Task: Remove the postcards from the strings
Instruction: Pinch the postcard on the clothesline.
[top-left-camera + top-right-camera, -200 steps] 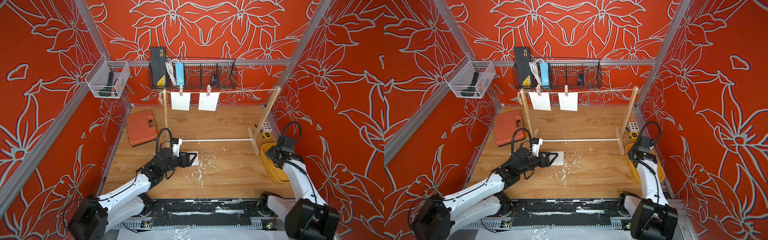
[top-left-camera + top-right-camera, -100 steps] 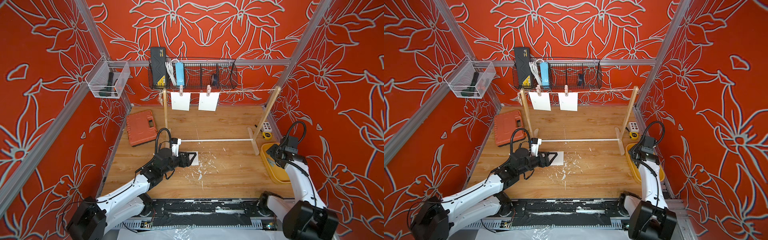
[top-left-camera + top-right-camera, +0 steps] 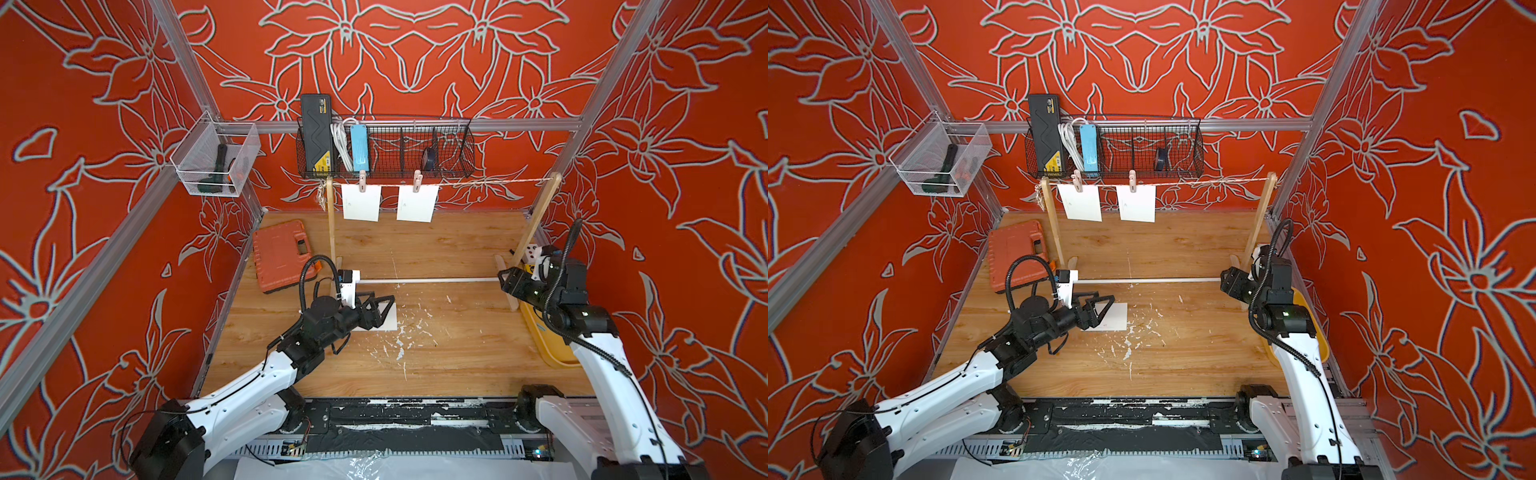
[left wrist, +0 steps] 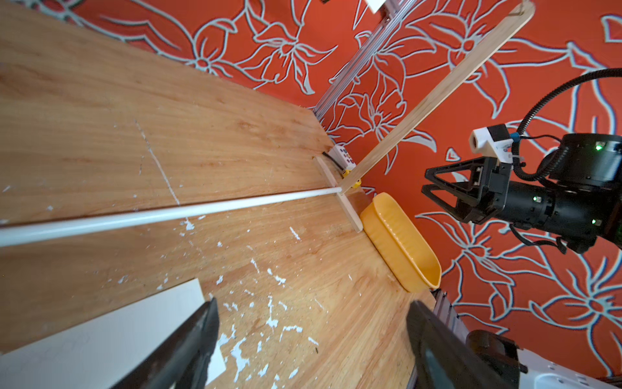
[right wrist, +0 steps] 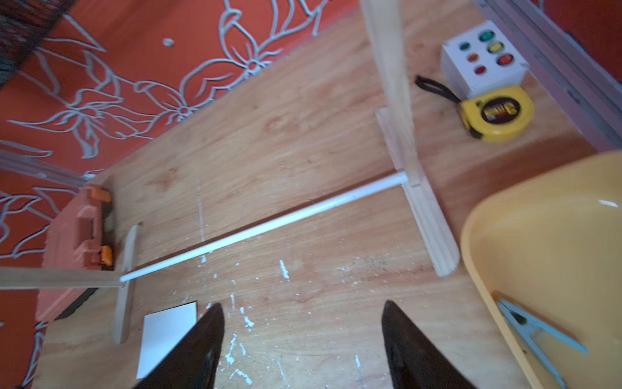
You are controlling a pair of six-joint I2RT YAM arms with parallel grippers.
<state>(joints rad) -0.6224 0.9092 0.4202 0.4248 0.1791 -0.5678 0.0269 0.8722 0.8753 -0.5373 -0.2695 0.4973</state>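
Two white postcards (image 3: 360, 202) (image 3: 417, 203) hang from pegs on the string (image 3: 478, 182), stretched between two wooden uprights at the back. A third postcard (image 3: 386, 322) lies flat on the table. My left gripper (image 3: 384, 307) hovers open over it with nothing between the fingers; the left wrist view shows the card (image 4: 101, 336) beside one finger (image 4: 202, 323). My right gripper (image 3: 505, 280) stands open and empty by the foot of the right upright, facing left; its wrist view shows bare table between the fingers (image 5: 215, 323).
A yellow tray (image 3: 548, 345) at the right edge holds a clothespeg (image 5: 531, 330). The stand's white rod (image 3: 428, 281) runs along the table. An orange tool case (image 3: 282, 259) lies at the left. A tape measure (image 5: 494, 112) and button box (image 5: 483, 64) sit behind the right upright.
My right gripper has opened wide and moved left and back from over the yellow tray. The left gripper has stayed over the lying card, opening slightly more.
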